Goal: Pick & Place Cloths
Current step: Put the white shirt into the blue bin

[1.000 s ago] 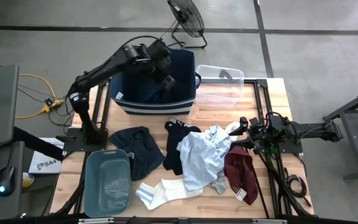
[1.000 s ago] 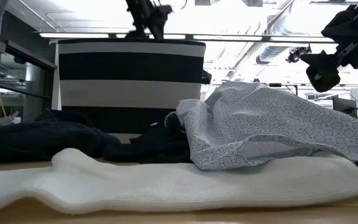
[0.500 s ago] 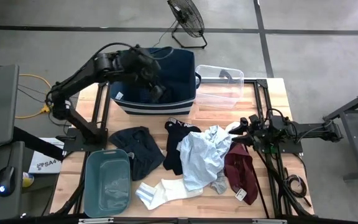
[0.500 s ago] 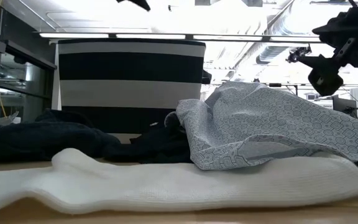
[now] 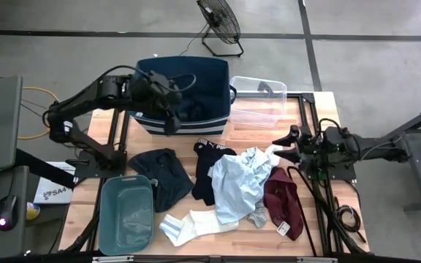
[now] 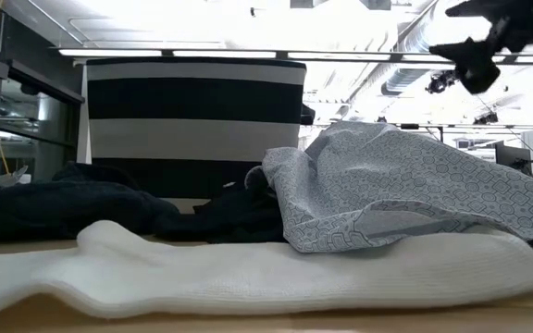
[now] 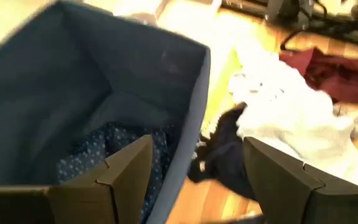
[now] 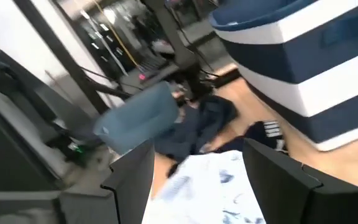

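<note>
Navy bin (image 5: 185, 98) already holds a patterned dark cloth (image 7: 104, 155); light blue shirt (image 5: 236, 183), black piece (image 5: 209, 169), maroon piece (image 5: 282, 196) and socks (image 5: 196, 221) lie on the table. Left gripper (image 5: 172, 120) hangs open and empty at the bin's front edge, right gripper (image 5: 287, 140) open and empty near the shirt. Judged between picks: next, descend and pinch a cloth

A robotics lab or workshop: a bare concrete floor (image 5: 371, 73) with dark seams, a wooden tabletop (image 5: 320, 109) in a metal frame, a floor fan (image 5: 219, 20), yellow cables (image 5: 39, 102), and exposed ceiling ducts (image 6: 415, 65) under strip lights.
</note>
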